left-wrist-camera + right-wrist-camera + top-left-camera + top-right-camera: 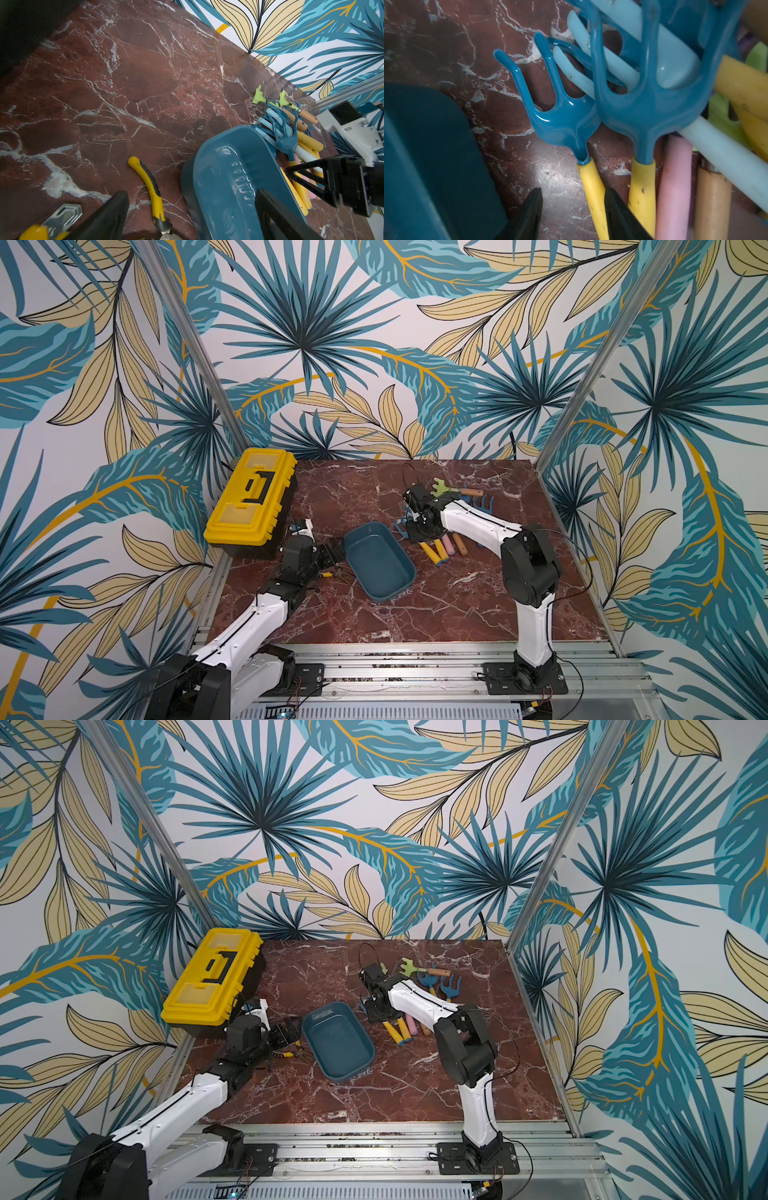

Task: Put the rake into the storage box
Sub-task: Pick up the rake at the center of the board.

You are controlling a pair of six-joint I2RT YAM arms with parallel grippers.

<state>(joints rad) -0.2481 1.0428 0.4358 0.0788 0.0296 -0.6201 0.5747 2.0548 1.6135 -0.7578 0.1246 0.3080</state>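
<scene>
Two teal rakes lie side by side at the left edge of the toy-tool pile. I take the left one, the rake (564, 122): flat on the marble table (415, 614), just right of the far end of the storage box (378, 562), prongs far, yellow handle (593, 195) near. Right gripper (573, 195) is down over that handle, jaws about half apart, straddling it. Right finger looks to touch it, left finger shows a clear gap, so nothing clamped yet. Left gripper (332, 551) spread wide, holds nothing, sits at the box's left end. Handling, my guess: hollow plastic, light, stiff, glossy so a bit slippery; the round handle could roll or twist between flat pads. Best hold is the handle close under the head, squarely across, about where I am. Risk: the second rake (652, 108) touches its head and a pale blue fork (612, 68) lies just beside its prongs, so the curved prongs may hook neighbours on the lift. Box empty, looks long enough if the rake goes in lengthwise.
</scene>
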